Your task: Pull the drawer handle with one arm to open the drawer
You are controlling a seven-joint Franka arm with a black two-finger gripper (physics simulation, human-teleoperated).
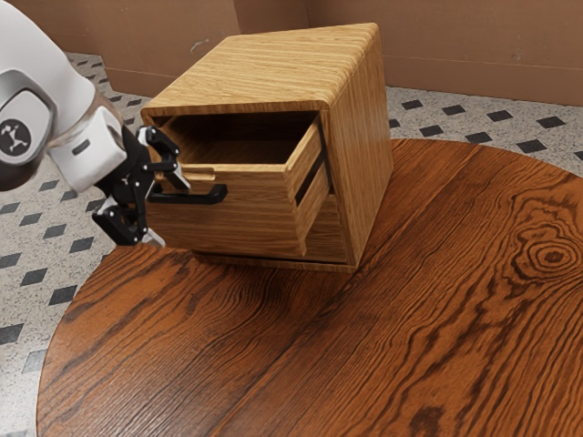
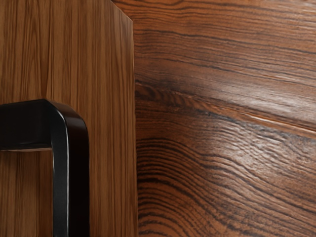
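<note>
At the front of the pulled-out drawer point(image 1: 246, 205), its black handle point(image 1: 196, 195) sits within the released, wide-spread end effector point(image 1: 162, 205).

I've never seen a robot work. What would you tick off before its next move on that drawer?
1. Claw at the black handle: ok, it sits right at the handle's end.
2. Firm hold on the handle: cannot tell.
3. Drawer moving out: ok, it already stands partly out of the cabinet.
4. Drawer fully open: cannot tell how much travel is left.
5. Cabinet upright on the table: ok.
</note>
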